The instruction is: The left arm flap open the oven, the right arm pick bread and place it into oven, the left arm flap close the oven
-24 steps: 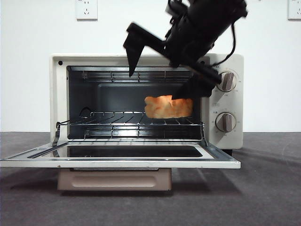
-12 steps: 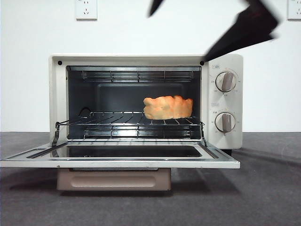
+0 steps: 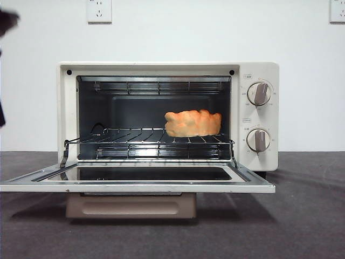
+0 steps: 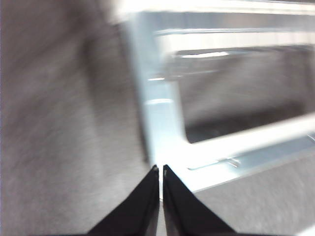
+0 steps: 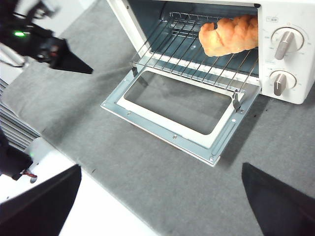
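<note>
Left gripper hangs above the near-left corner of the open door, jaws pressed together, nothing held; its wrist view is smeared with motion blur. In the right wrist view I see it as a dark pointed tip left of the oven, apart from it. Right gripper: jaws spread wide, empty, pulled well back over the table on the near side.

Bread lies on the wire rack, right half, near the cavity's right wall and wholly inside. Door lies flat, beige bar handle underneath the near edge.

My judgement: only the closing flap is left.

Risks:
- With the jaws closed to a thin tip, a push from below on the frame could slide off the metal edge, so the door drops back.
- An off-centre lift at one corner may skew the door or shove the whole oven backwards.
- A hard slam could jolt the loaf on the rack.
</note>
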### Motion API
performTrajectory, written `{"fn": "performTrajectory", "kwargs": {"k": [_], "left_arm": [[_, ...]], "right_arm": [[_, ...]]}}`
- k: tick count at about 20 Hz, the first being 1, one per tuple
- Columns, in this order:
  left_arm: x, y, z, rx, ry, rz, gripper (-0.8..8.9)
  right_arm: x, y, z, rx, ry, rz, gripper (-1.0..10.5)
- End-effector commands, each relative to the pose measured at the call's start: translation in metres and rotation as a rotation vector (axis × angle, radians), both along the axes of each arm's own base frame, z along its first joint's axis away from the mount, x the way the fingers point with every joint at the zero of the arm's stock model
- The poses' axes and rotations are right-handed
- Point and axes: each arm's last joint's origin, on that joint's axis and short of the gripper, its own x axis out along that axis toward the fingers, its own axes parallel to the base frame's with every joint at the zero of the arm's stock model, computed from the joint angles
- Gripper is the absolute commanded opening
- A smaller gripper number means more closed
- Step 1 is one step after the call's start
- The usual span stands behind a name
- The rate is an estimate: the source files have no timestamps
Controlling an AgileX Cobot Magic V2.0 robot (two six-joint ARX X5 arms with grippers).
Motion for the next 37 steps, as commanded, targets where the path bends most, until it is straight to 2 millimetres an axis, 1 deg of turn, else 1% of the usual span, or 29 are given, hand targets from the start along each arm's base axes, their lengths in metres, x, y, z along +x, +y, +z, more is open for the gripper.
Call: {"fn": "performTrajectory", "kwargs": {"k": [1,5,6,10,13,17,24,27,31,34,37], "left_arm": [[0.008,0.002,-0.018,-0.015,0.082,0.037,0.12],[0.006,0.003,-0.059,-0.026,0.205,0.105,0.12],[0.004,0.003,-0.066,-0.036,0.214,0.118,0.12],[0.000,0.002,-0.079,-0.080,0.249,0.131,0.12],[0.003,-0.001,-0.087,-0.172,0.290,0.094,0.12],[0.007,-0.002,-0.098,-0.200,0.340,0.084,0.12],[0.007,-0.003,-0.097,-0.251,0.344,0.065,0.12],[0.007,-0.004,-0.096,-0.301,0.344,0.047,0.12],[0.008,0.000,-0.093,-0.355,0.331,0.048,0.12],[0.009,0.005,-0.087,-0.416,0.300,0.051,0.12],[0.010,0.009,-0.075,-0.505,0.248,0.061,0.13]], "right_arm": [[-0.009,-0.008,0.006,0.029,-0.041,0.012,5.2],[-0.015,-0.014,0.006,0.055,-0.059,0.008,5.2],[-0.015,-0.014,0.006,0.055,-0.059,0.007,5.2],[-0.015,-0.014,0.007,0.052,-0.062,-0.001,5.2],[-0.014,-0.014,0.007,0.048,-0.067,-0.015,5.2],[-0.014,-0.014,0.006,0.052,-0.061,-0.019,5.2],[-0.014,-0.014,0.007,0.054,-0.060,-0.021,5.2],[-0.014,-0.014,0.007,0.054,-0.060,-0.022,5.2],[-0.014,-0.014,0.007,0.058,-0.059,-0.023,5.2],[-0.014,-0.014,0.007,0.061,-0.058,-0.025,5.2],[-0.014,-0.014,0.007,0.065,-0.058,-0.026,5.2]]}}
